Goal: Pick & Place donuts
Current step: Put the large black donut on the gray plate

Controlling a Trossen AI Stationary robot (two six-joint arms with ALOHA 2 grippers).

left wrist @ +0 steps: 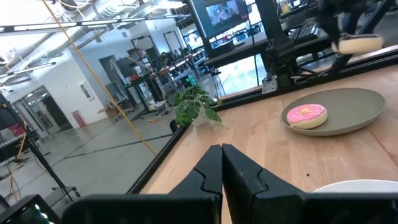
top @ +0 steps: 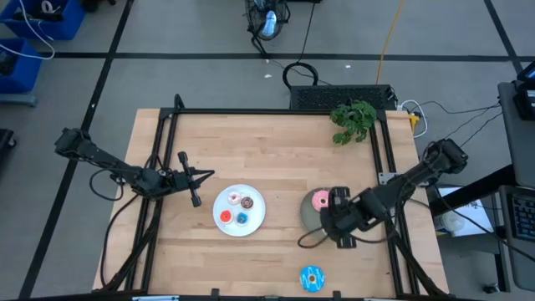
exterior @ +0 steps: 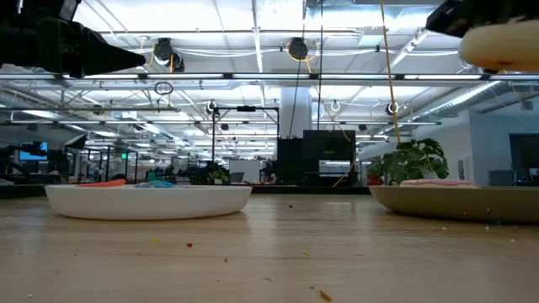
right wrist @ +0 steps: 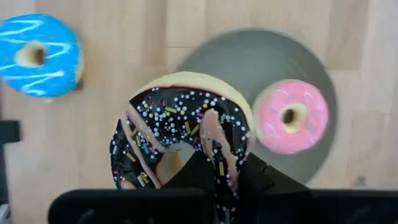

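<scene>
1. Above the near edge of the round grey plate (top: pixel 311 219), right gripper (right wrist: pixel 217 171) clamped on the large sprinkled chocolate ring donut (right wrist: pixel 180 134), dark fingers pinching one side of the ring, the donut lifted clear of the wooden table (top: pixel 276 159).
2. On that grey plate, toward its far side in the high view, large pink-iced ring donut (top: pixel 320 200) lying flat; seen in the right wrist view just beside the held donut (right wrist: pixel 291 116), and in the left wrist view on the plate (left wrist: pixel 305 115).
3. Near the table's front edge, well apart from the grey plate, large blue ring donut with pale icing stripes (top: pixel 312 278) lying flat on the wood; also visible in the right wrist view (right wrist: pixel 38 56).
4. Left of the grey plate, round white plate (top: pixel 252 219) holding four small donuts: whitish (top: pixel 233 198), brown (top: pixel 247 202), red (top: pixel 226 216) and blue (top: pixel 242 219), close together.
5. Left of the white plate, left gripper (left wrist: pixel 222 163) hovering above the table, dark fingers pressed together, holding nothing.
6. At the far right corner of the table, small green leafy plant (top: pixel 354 121).
7. From the low view, white plate (exterior: pixel 147 200) and grey plate (exterior: pixel 455 202) resting on the wood, the held donut's pale underside high at the upper right (exterior: pixel 498 44).
</scene>
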